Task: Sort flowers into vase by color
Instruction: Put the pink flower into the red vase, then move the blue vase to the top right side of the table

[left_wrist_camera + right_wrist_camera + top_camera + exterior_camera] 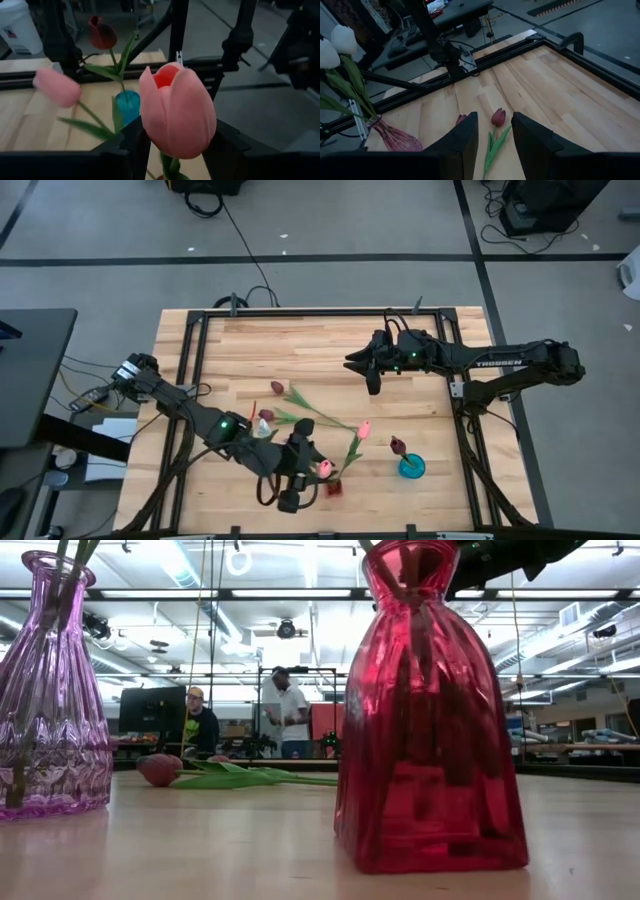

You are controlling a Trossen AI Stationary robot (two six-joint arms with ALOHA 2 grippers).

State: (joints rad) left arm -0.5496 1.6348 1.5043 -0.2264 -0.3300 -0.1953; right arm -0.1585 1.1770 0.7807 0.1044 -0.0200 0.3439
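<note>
A pink tulip (177, 112) stands upright in the red vase (334, 488) near the table's front edge. Its head is between the fingers of my open left gripper (303, 472), and no contact shows. A second pink tulip (365, 428) leans out of the same vase. The blue vase (411, 468) holds a maroon tulip (398, 445). The purple vase (395, 140) holds white tulips (330, 47). Two maroon tulips (498, 116) lie flat on the table's middle. My right gripper (372, 380) hangs open above the table's far half, holding nothing.
A black metal frame (300, 313) runs around the wooden table. The low view looks past the red vase (430, 740) and the purple vase (50, 710) to people standing in the room behind. Bare wood lies at the far left and under my right gripper.
</note>
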